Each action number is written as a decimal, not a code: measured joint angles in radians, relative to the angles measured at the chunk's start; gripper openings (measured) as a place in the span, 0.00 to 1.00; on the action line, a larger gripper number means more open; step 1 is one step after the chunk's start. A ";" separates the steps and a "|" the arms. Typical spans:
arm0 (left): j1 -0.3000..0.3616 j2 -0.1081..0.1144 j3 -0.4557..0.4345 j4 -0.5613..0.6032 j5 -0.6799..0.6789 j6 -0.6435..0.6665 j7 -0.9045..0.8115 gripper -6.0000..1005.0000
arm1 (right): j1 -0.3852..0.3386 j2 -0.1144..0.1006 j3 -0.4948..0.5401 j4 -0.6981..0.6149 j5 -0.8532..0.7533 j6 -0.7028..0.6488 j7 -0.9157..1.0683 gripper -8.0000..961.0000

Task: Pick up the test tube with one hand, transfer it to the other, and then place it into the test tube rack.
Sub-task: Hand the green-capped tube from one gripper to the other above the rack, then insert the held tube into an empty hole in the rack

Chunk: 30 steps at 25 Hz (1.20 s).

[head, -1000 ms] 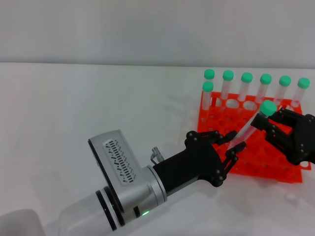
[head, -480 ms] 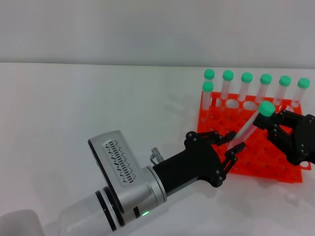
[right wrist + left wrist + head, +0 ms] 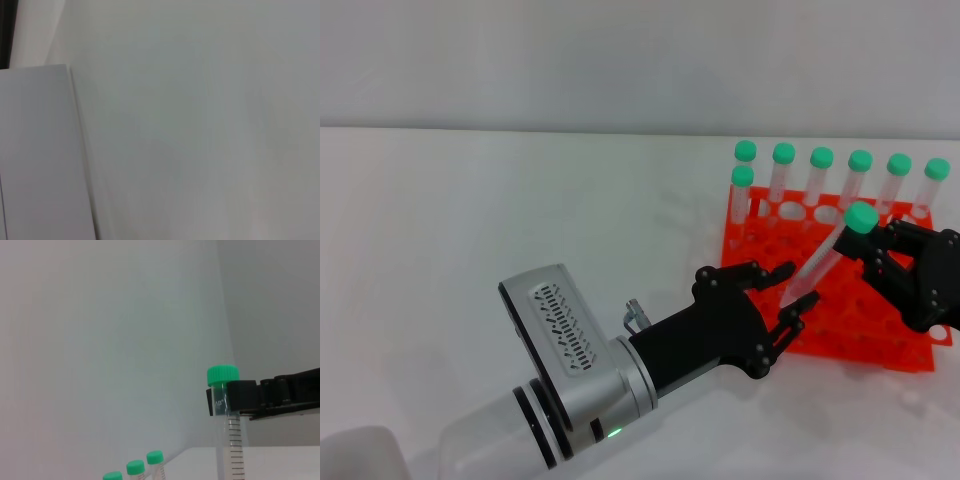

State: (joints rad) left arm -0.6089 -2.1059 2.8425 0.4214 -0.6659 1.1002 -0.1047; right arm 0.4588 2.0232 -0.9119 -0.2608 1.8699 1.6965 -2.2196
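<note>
The test tube [image 3: 825, 262], clear with a green cap, hangs tilted over the front of the orange-red rack [image 3: 880, 338] in the head view. My right gripper [image 3: 870, 252] is shut on it just under the cap. The left wrist view shows this grip, with a black finger [image 3: 250, 397] clamped on the tube [image 3: 232, 440]. My left gripper [image 3: 798, 285] is just starting to open around the tube's lower end. The right wrist view shows only blank white surfaces.
Several identical green-capped tubes [image 3: 821, 158] stand upright in the rack's back row, with one more [image 3: 742, 177] at its left corner. Three of their caps [image 3: 155, 457] show in the left wrist view. The rack sits at the right of the white table [image 3: 520, 220].
My right gripper has closed on the tube. My left gripper's fingers have just begun to open around the tube's lower end.
</note>
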 joint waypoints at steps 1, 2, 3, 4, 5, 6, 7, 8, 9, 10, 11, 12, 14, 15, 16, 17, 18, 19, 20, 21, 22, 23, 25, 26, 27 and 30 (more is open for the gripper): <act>0.000 0.000 0.000 0.000 0.000 0.000 0.000 0.22 | 0.000 0.000 0.001 0.000 0.000 0.000 0.000 0.22; 0.000 0.000 0.000 0.000 -0.001 0.000 0.000 0.22 | 0.000 0.000 0.002 0.000 0.000 0.000 0.000 0.22; -0.001 0.000 0.000 0.000 -0.001 0.000 0.000 0.24 | 0.000 0.000 0.002 0.000 0.000 0.000 0.000 0.22; -0.001 0.000 0.000 0.000 -0.001 0.000 0.000 0.27 | 0.000 0.000 0.002 0.000 0.000 0.000 0.000 0.22; -0.001 0.000 -0.003 0.000 -0.002 0.000 0.000 0.30 | 0.000 0.000 0.002 0.000 0.000 0.000 0.000 0.22; 0.001 -0.001 -0.008 0.000 -0.003 0.000 0.000 0.33 | 0.000 0.000 0.003 0.000 0.001 -0.001 -0.001 0.22; 0.004 -0.001 -0.014 0.000 -0.004 0.000 0.000 0.35 | 0.000 0.000 0.003 0.000 0.004 -0.004 -0.003 0.22; 0.008 -0.001 -0.019 0.000 -0.004 0.000 0.000 0.38 | -0.001 0.000 0.003 0.000 0.008 -0.006 -0.007 0.22; 0.013 -0.002 -0.025 0.000 -0.004 0.000 0.000 0.43 | -0.002 0.000 0.004 0.000 0.013 -0.009 -0.012 0.22; 0.021 -0.002 -0.031 0.000 -0.004 0.001 0.000 0.47 | -0.004 0.000 0.004 0.000 0.021 -0.015 -0.018 0.22; 0.030 -0.002 -0.037 0.000 -0.004 0.003 0.001 0.52 | -0.005 0.000 0.004 0.000 0.029 -0.024 -0.024 0.22; 0.041 -0.002 -0.043 0.001 -0.004 0.005 0.002 0.57 | -0.005 0.000 0.004 0.000 0.033 -0.031 -0.026 0.22; 0.065 -0.001 -0.058 0.001 -0.004 0.006 0.006 0.64 | -0.006 0.002 0.004 0.000 0.050 -0.052 -0.037 0.22; 0.065 -0.001 -0.058 0.001 -0.004 0.006 0.006 0.67 | -0.006 0.003 0.004 0.000 0.056 -0.059 -0.045 0.22; 0.093 0.001 -0.076 0.000 -0.006 0.008 0.013 0.70 | -0.005 0.004 0.004 0.001 0.065 -0.063 -0.055 0.22; 0.104 0.001 -0.083 0.001 -0.008 0.012 0.015 0.72 | -0.003 0.005 0.003 0.001 0.075 -0.067 -0.066 0.22; 0.119 0.002 -0.093 0.000 -0.010 0.019 0.018 0.75 | 0.000 0.005 0.002 0.002 0.083 -0.068 -0.073 0.23; 0.132 0.002 -0.098 -0.002 -0.014 0.031 0.020 0.75 | 0.004 0.005 0.001 0.002 0.089 -0.069 -0.077 0.23; 0.154 0.004 -0.104 -0.007 -0.022 0.052 0.022 0.75 | 0.011 0.005 0.001 0.002 0.094 -0.071 -0.078 0.23; 0.167 0.004 -0.107 -0.010 -0.031 0.067 0.023 0.75 | 0.016 0.005 0.001 0.004 0.100 -0.076 -0.082 0.23; 0.181 0.005 -0.111 -0.014 -0.047 0.083 0.024 0.75 | 0.022 0.005 0.000 0.007 0.108 -0.080 -0.088 0.23; 0.193 0.005 -0.114 -0.016 -0.058 0.095 0.024 0.74 | 0.031 0.005 -0.002 0.015 0.121 -0.088 -0.102 0.23; 0.226 0.006 -0.125 -0.028 -0.099 0.131 0.025 0.74 | 0.031 0.005 -0.002 0.015 0.121 -0.088 -0.102 0.23; 0.240 0.007 -0.128 -0.034 -0.120 0.146 0.025 0.74 | 0.058 0.005 -0.004 0.039 0.147 -0.102 -0.137 0.23; 0.251 0.007 -0.130 -0.039 -0.143 0.158 0.025 0.74 | 0.074 0.005 -0.004 0.047 0.153 -0.115 -0.150 0.23; 0.276 0.009 -0.132 -0.057 -0.221 0.175 0.025 0.74 | 0.114 0.005 -0.006 0.054 0.156 -0.168 -0.164 0.23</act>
State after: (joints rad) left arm -0.3334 -2.0973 2.7105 0.3648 -0.8869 1.2755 -0.0799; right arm 0.5731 2.0279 -0.9181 -0.2072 2.0263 1.5289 -2.3838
